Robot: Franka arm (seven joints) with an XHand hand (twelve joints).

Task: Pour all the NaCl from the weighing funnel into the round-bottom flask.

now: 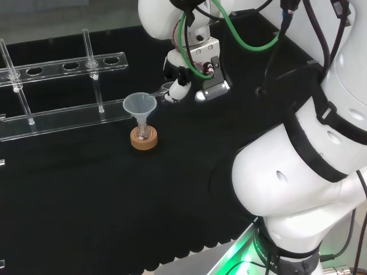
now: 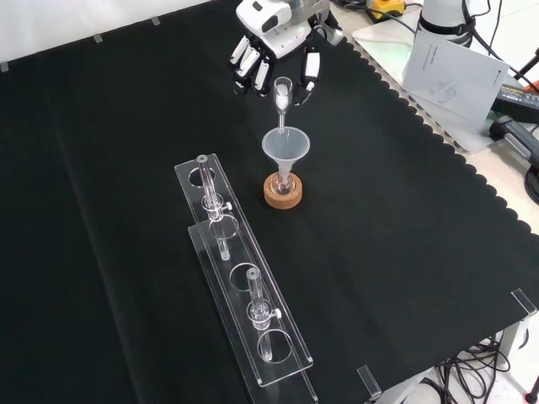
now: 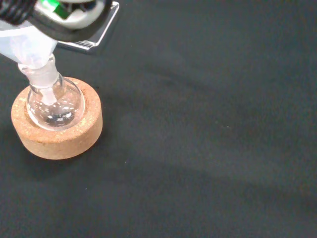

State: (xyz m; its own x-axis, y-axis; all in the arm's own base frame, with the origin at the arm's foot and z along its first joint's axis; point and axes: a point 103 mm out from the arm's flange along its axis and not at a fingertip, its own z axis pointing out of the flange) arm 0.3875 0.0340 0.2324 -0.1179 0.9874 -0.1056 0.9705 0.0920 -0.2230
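Cork stand (image 3: 57, 130) cradling round-bottom flask (image 3: 53, 103), lower left of wrist frame | plastic funnel (image 2: 285, 146) seated in neck | fingers (image 2: 309, 74) pinching weighing funnel (image 2: 282, 94), tilted over funnel mouth, top centre of front frame | risk: off-centre spout spilling NaCl onto worktop (image 2: 404, 219); contact toppling flask.

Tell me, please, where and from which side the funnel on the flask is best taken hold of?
Probably by the wide rim of the funnel, from above: the cone opens upward and stands upright, while its thin stem sits in the neck of the flask on the cork ring.
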